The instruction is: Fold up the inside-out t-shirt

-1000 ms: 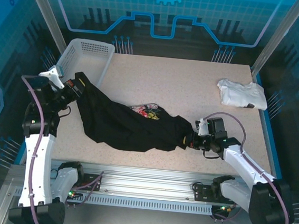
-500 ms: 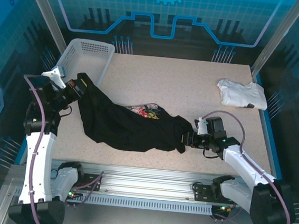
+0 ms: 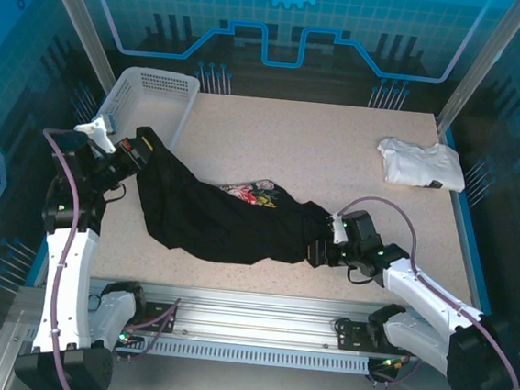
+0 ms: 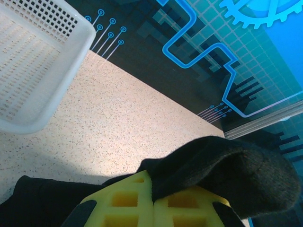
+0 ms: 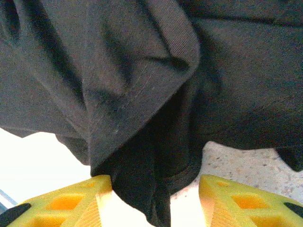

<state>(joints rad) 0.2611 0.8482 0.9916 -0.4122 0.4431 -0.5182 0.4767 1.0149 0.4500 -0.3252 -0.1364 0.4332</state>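
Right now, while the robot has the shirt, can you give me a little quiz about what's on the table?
1. True or false: the left end effector is shut on the black t-shirt.
2. Pick one: what stands at the far left corner of the table? A) a white plastic basket B) a red bucket C) a cardboard box
3. Fill the gap: the right end effector has its fingers ____, with black cloth hanging between them.

Key: 1 true. 2 A. 3 open.
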